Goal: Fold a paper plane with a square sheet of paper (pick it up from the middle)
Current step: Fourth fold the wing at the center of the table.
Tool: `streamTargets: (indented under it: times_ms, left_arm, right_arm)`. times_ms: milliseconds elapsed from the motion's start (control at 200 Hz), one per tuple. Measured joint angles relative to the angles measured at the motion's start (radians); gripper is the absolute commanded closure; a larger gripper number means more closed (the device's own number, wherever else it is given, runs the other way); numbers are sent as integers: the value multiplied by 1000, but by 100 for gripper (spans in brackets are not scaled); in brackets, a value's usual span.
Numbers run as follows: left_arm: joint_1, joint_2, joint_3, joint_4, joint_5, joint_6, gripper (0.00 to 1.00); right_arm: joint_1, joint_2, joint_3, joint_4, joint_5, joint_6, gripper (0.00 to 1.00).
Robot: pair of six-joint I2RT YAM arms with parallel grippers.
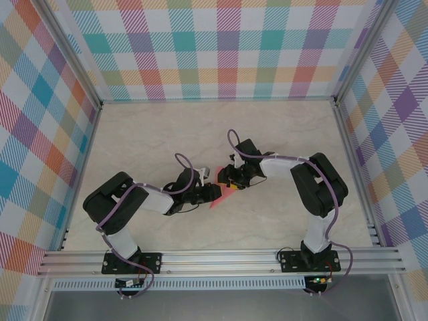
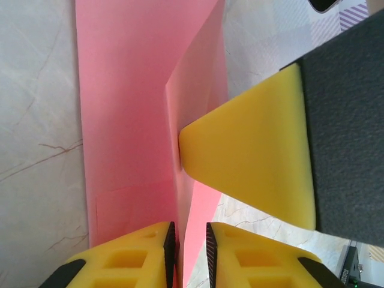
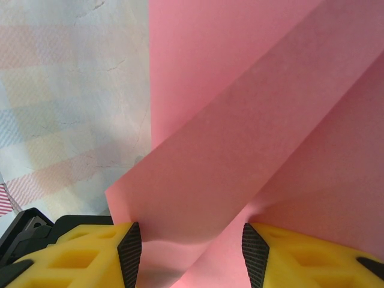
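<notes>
"Talk me along the rail [image 1: 214,257], left end first."

"Beyond it, just left of its middle, I had the left gripper [image 2: 190,235]. Its jaws stood only narrowly apart, with an upright flap of the square sheet of paper [image 2: 132,90] running down between them. I judged that too loose to count as a grip."

"And the sheet itself?"

"Beyond the rail's middle, partly flat on the table [image 1: 167,134], partly stood up along a crease. It wasn't a plane yet, and I reckoned we were early in the folds."

"Right side?"

"Just right of the rail's middle, the right gripper [image 3: 189,235] straddled the folded layers with its jaws well apart. One fingertip [image 2: 240,156] was against the flap. I read that as bracing the crease so the left could work it, steadying rather than gripping."
</notes>
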Motion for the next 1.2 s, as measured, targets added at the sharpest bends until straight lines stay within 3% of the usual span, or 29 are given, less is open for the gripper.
streamTargets:
  times_ms: [290, 440, 785, 1205]
  left_arm:
    - [5, -110, -3, -108, -11, 21, 59]
    - [5, -209, -12, -179, -39, 29, 58]
    - [5, -245, -20, -210, -26, 29, 75]
    - [5, -142, 46, -236, 19, 40, 83]
  right_arm:
    - [0, 0, 1, -2, 1, 0, 49]
    - [0, 7, 14, -18, 2, 0, 48]
    - [10, 37, 80, -106, 22, 14, 44]
    - [20, 62, 139, -176, 45, 46, 39]
